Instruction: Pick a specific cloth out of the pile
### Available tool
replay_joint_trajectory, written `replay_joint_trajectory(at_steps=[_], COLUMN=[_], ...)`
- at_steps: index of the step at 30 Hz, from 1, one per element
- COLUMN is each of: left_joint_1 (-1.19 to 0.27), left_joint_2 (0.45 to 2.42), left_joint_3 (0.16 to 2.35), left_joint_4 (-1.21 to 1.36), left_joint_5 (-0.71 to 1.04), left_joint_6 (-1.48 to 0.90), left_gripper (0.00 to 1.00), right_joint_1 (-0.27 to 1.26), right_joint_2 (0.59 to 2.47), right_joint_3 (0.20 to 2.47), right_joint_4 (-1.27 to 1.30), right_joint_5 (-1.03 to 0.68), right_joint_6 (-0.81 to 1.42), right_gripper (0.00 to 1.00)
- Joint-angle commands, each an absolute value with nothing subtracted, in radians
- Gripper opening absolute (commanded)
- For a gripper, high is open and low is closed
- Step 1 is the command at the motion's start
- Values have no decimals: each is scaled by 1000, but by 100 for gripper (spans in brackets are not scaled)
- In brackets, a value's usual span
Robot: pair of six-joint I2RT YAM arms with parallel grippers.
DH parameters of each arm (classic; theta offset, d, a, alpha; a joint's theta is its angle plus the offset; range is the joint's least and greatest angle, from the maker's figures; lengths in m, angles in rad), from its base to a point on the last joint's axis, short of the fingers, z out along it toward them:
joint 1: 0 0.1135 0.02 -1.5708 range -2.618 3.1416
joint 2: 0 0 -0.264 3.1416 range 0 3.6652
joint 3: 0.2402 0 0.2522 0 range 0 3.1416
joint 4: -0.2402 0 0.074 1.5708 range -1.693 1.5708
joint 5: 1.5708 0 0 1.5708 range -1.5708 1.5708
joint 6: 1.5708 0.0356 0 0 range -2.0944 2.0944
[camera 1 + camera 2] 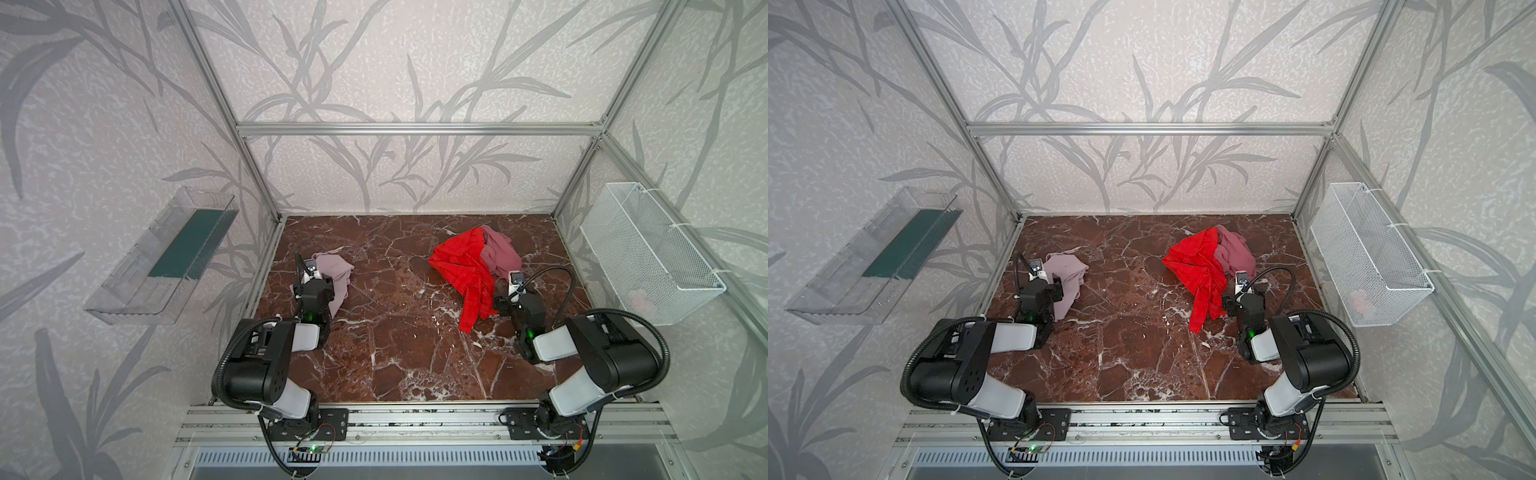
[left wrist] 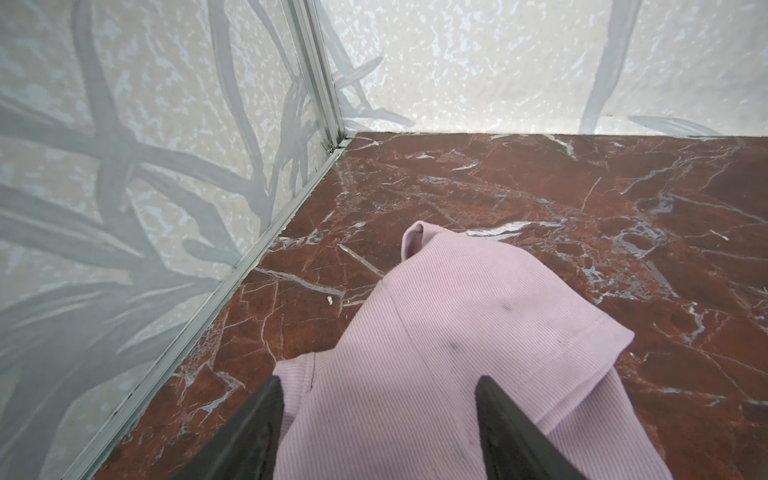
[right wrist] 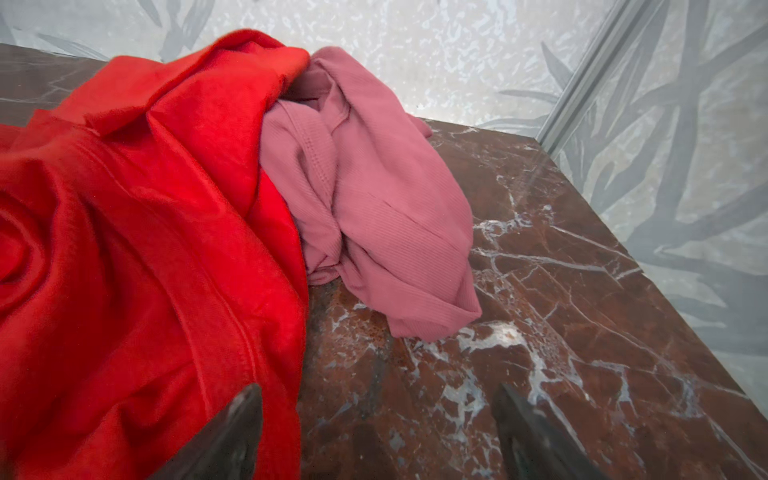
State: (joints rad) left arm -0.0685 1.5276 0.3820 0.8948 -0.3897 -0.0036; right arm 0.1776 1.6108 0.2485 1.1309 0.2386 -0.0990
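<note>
Plainly, the cloth [image 1: 337, 272] lies crumpled by itself on the red-brown marbled worktop [image 1: 395, 340], left of centre in both top views. It is well apart from the pile [image 1: 478, 266], which sits right of centre. The pile is a bright red cloth [image 1: 457, 262] and a dusty-rose mauve cloth [image 1: 503, 253], touching each other, with the mauve one at the red one's upper right.

The left tool [image 2: 379, 380] stands over the near part of the pale lilac-pink sheet. In the left wrist view its two dark fingers [image 2: 257, 424] are spread wide, with the ribbed fabric lying slack between them, not pinched. I cannot tell whether the fingers touch the fabric.

The right tool [image 3: 379, 388] is likewise spread wide and grips nothing, with bare worktop between its fingers. One finger [image 3: 237, 424] sits just beside the hem of the red cloth.
</note>
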Motion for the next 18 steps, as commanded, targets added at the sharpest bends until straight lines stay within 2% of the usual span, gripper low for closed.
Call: replay_joint_trajectory(at_steps=[1,5,6,18], left_joint_1=[-50,-41,-40,-41], left_joint_2=[1537,1580,1566,1580], left_joint_3=[376,347,348,360], left_joint_4=[941,1029,1001,1006], left_joint_5=[-344,-345,-344,-367], left_joint_6=[-26,-33,-47,-41], left_gripper=[72,72,72,72], right_joint_1=[181,169,169,178], right_joint_2=[1598,1596,1594,1601], right_joint_3=[320,347,347,309], right_joint_4=[1107,1046,1049,1127], right_joint_5=[189,184,184,154], right_joint_6=[-126,-107,-106,-131], right_gripper=[88,89,100,99])
